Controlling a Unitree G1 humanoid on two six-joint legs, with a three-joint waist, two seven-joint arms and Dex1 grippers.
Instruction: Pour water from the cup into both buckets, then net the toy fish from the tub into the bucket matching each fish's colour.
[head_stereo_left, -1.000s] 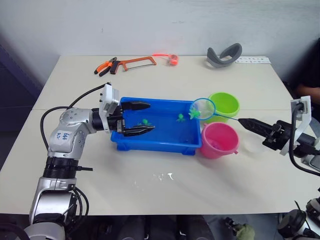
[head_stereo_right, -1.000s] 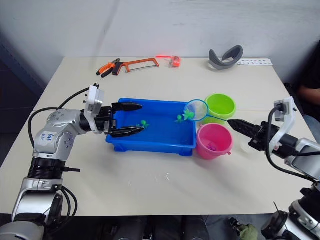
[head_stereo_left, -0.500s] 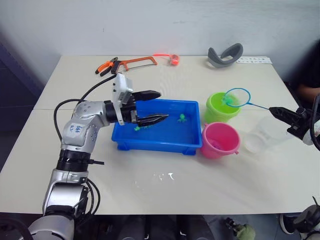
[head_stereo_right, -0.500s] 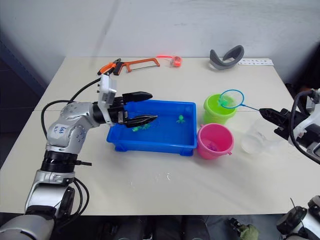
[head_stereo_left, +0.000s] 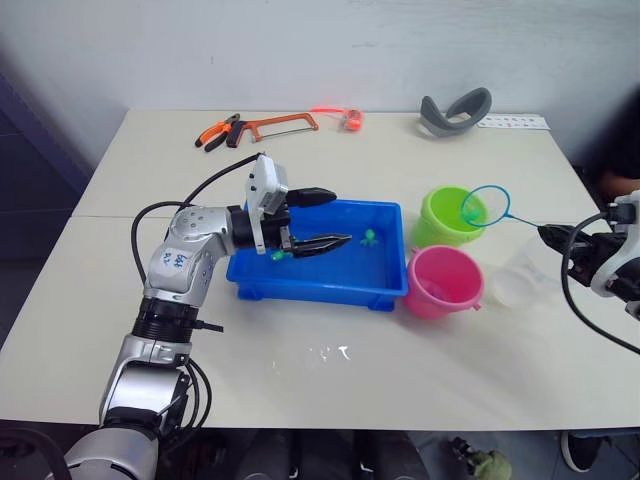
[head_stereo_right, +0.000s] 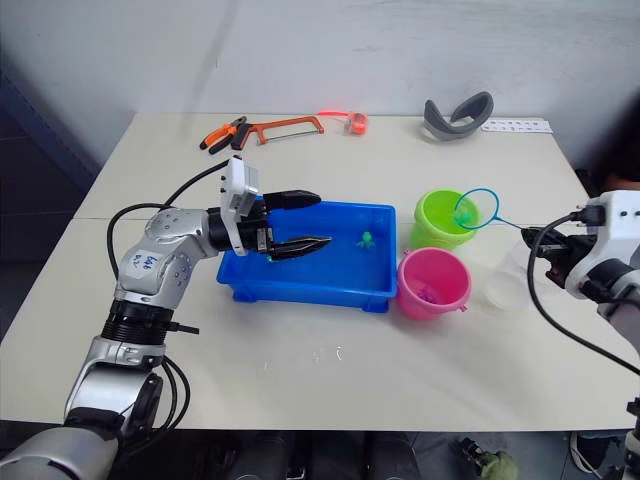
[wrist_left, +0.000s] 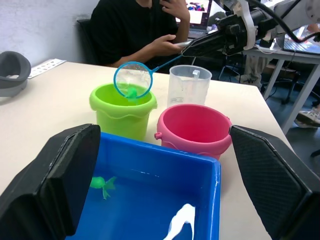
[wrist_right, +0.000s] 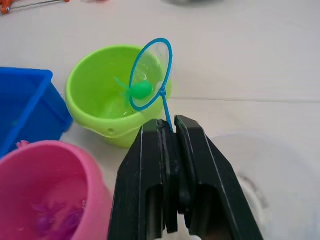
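Observation:
The blue tub (head_stereo_left: 310, 290) sits mid-table with a green toy fish (head_stereo_left: 369, 237) near its right end and another (head_stereo_left: 275, 255) under my left gripper (head_stereo_left: 342, 216), which hovers open over the tub. To the tub's right stand the green bucket (head_stereo_left: 447, 215) and the pink bucket (head_stereo_left: 443, 280); pink fish (wrist_right: 50, 215) lie in the pink one. My right gripper (wrist_right: 167, 125) is shut on the net's thin handle. The net hoop (head_stereo_left: 486, 205) hangs tilted over the green bucket's right rim with a green fish (wrist_right: 141, 90) in its mesh. The clear cup (head_stereo_left: 520, 280) stands right of the pink bucket.
A hacksaw (head_stereo_left: 275, 124), pliers (head_stereo_left: 215, 133), a small orange item (head_stereo_left: 345, 118) and a grey curved band (head_stereo_left: 455, 108) lie along the table's far side. Small water drops (head_stereo_left: 325, 352) mark the table in front of the tub. A person (wrist_left: 140, 30) sits beyond the table's right end.
My right gripper carried the net from the tub's right end to over the green bucket and tipped the hoop on edge. My left gripper moved right, further over the tub.

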